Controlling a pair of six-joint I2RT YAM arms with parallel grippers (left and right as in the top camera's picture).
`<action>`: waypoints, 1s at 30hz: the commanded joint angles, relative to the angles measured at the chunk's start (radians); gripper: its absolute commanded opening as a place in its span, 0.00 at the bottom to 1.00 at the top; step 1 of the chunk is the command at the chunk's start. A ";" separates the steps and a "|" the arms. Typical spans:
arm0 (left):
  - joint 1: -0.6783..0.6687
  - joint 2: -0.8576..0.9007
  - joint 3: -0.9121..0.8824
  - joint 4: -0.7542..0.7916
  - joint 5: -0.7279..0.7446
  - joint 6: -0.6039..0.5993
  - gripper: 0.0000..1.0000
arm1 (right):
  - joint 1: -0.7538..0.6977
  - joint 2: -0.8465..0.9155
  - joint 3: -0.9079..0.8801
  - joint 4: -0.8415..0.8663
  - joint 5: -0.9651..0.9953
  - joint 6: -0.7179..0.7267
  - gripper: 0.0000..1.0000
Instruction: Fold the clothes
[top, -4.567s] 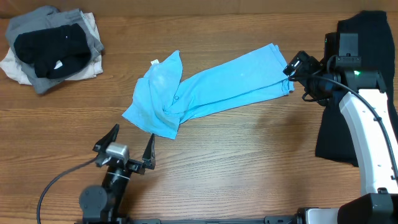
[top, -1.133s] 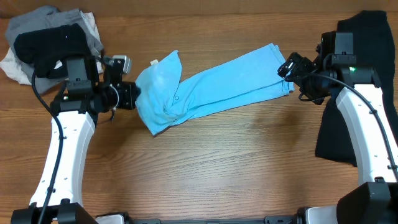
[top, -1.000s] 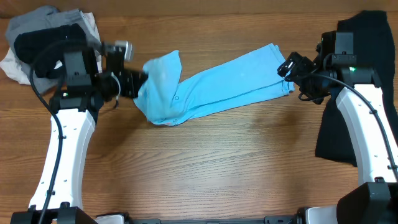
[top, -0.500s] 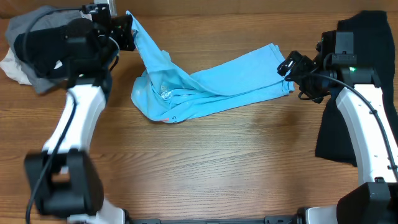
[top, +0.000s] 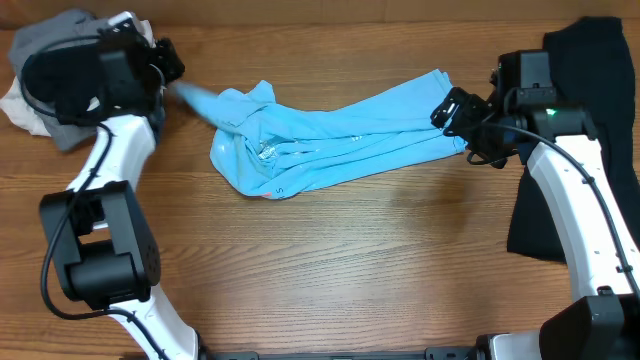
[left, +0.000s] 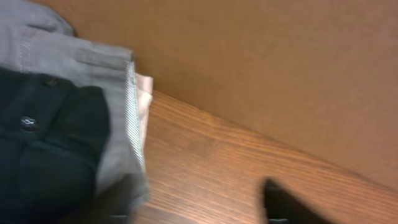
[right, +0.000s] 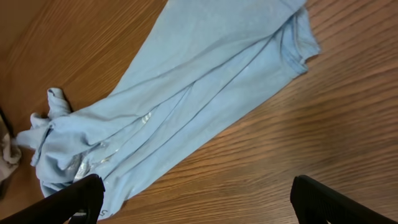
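Tabletop (top: 350, 270) of brown wood filled the view. Down its right edge lay the large black garment (top: 527, 225), partly hidden under the right arm (top: 570, 200). The sky-blue T-shirt (top: 340, 145) stretched rumpled across the middle, bunched at its left end, with one blurred flap reaching toward the left gripper (top: 168, 62). A grey, black and white pile (top: 50, 85) sat in the far-left corner. Beside it, that gripper's fingers stood apart and gripped nothing. The right gripper (top: 455, 110) hovered at the shirt's right end, fingers spread wide, empty.
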 joint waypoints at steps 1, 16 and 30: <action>0.011 -0.019 0.078 -0.090 0.158 0.068 1.00 | 0.025 0.002 -0.019 0.013 0.021 -0.003 1.00; -0.010 -0.113 0.179 -0.933 0.375 0.148 1.00 | 0.015 0.164 -0.084 0.222 0.178 -0.003 0.91; -0.133 -0.112 0.160 -1.041 0.374 0.232 1.00 | -0.031 0.371 -0.084 0.393 0.182 -0.045 0.72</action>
